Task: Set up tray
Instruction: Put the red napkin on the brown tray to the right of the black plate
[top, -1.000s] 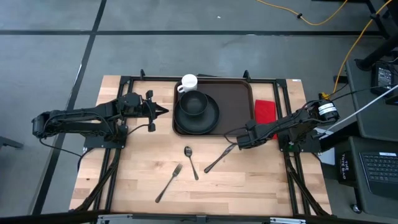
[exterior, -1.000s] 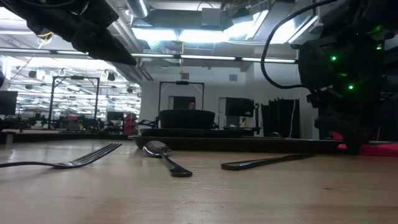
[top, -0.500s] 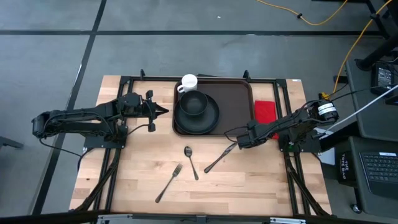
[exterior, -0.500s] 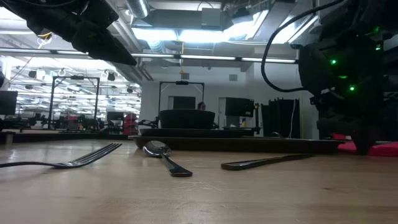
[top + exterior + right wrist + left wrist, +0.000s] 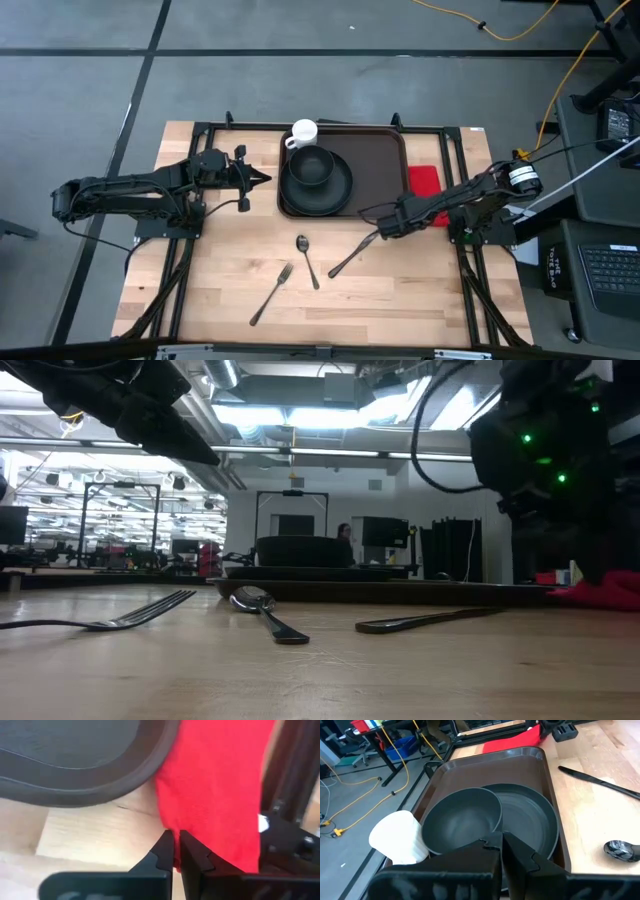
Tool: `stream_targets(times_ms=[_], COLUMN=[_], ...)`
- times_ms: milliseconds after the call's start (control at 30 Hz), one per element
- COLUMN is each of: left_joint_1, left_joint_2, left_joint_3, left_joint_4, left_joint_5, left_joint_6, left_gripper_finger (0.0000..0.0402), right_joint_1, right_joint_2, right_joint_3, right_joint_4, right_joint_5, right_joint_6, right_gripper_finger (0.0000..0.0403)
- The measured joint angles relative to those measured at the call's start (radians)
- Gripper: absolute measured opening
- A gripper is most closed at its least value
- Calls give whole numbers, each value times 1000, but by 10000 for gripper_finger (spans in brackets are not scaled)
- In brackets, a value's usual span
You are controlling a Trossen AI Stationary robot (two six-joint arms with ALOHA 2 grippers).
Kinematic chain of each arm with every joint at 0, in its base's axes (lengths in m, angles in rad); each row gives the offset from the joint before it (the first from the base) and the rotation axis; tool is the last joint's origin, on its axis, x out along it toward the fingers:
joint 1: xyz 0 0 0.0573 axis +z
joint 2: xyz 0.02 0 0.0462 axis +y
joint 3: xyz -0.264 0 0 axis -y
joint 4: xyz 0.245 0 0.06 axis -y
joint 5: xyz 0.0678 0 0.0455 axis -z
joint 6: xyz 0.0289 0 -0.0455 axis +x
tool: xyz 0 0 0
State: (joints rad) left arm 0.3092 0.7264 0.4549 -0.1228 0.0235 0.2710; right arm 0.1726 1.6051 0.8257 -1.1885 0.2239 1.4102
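Note:
The dark brown tray (image 5: pixel 385 165) lies at the table's far middle. It carries a black plate (image 5: pixel 342 192) with a black bowl (image 5: pixel 312 165) on it. A white cup (image 5: pixel 303 131) stands at its far rim. A red napkin (image 5: pixel 425 178) lies on the table right of the tray. My right gripper (image 5: pixel 176 840) is over the napkin's edge beside the tray's near right corner (image 5: pixel 75 750), shut on the cloth. My left gripper (image 5: pixel 262 179) hovers shut, left of the tray, pointing at it. My right gripper pinches the red napkin's edge (image 5: pixel 175 822) on the side facing the tray between its two fingers, coming from above. How many layers it has cannot be told. In the low view the cloth (image 5: pixel 600 590) is bunched up near the fingers, the rest lying on the table.
A knife (image 5: pixel 355 255), a spoon (image 5: pixel 307 260) and a fork (image 5: pixel 270 293) lie on the bare wood nearer the front. Black frame rails (image 5: pixel 455 160) run along the table's sides and far edge. A person shows in the room behind.
My right gripper has shifted toward the table's right edge and risen a little. The napkin's part near it, flat a second ago, now stands bunched up higher above the table.

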Motion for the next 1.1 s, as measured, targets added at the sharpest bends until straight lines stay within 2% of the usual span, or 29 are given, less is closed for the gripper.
stream_targets(times_ms=[600, 1100], left_joint_1=[0, 0], left_joint_2=[0, 0], left_joint_3=[0, 0], left_joint_4=[0, 0], left_joint_5=[0, 0], left_joint_6=[0, 0], left_gripper_finger=[6, 6], right_joint_1=[27, 80], right_joint_2=[-3, -11], right_joint_3=[274, 371], right_joint_4=[-392, -383], right_joint_5=[70, 123], right_joint_6=[54, 55], right_gripper_finger=[15, 15])
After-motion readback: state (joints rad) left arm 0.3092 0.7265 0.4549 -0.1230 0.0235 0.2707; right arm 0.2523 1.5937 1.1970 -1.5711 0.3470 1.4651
